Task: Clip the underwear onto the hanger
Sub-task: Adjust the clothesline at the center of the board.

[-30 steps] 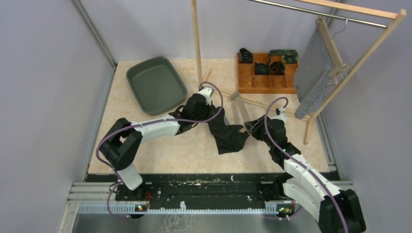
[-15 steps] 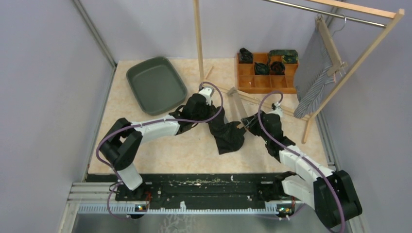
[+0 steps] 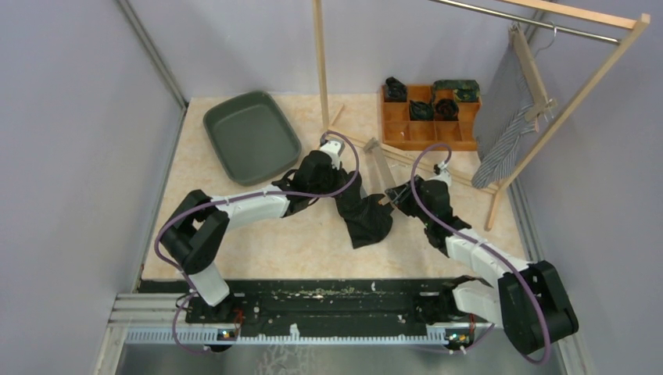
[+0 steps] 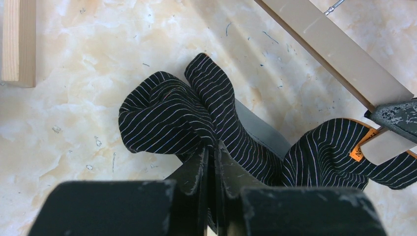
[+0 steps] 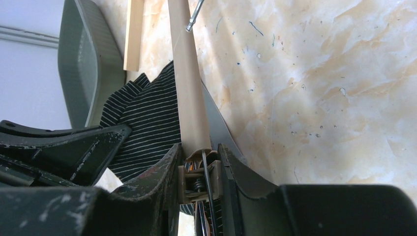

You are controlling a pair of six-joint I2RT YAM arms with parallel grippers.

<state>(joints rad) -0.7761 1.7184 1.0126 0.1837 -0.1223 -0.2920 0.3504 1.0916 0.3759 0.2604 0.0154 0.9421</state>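
Observation:
The black pin-striped underwear (image 3: pixel 363 212) hangs between my two grippers at mid-table; it fills the left wrist view (image 4: pixel 167 115). My left gripper (image 3: pixel 342 185) is shut on a bunched fold of it (image 4: pixel 212 150). A beige wooden clip hanger (image 3: pixel 381 166) lies tilted from the rack's post toward my right gripper (image 3: pixel 396 199). In the right wrist view the right gripper (image 5: pixel 199 169) is shut on the hanger's end clip (image 5: pixel 199 179), with the bar (image 5: pixel 188 93) running away from it and the striped cloth (image 5: pixel 145 123) to its left.
A grey tray (image 3: pixel 252 137) sits at the back left. An orange compartment box (image 3: pixel 428 115) with dark rolled garments stands at the back right. A wooden clothes rack (image 3: pixel 317 66) carries a hanger with striped grey cloth (image 3: pixel 504 117) at the right.
My right arm has swung left and a little toward the back, carrying the hanger's clip end closer to the underwear. The left arm has stayed still.

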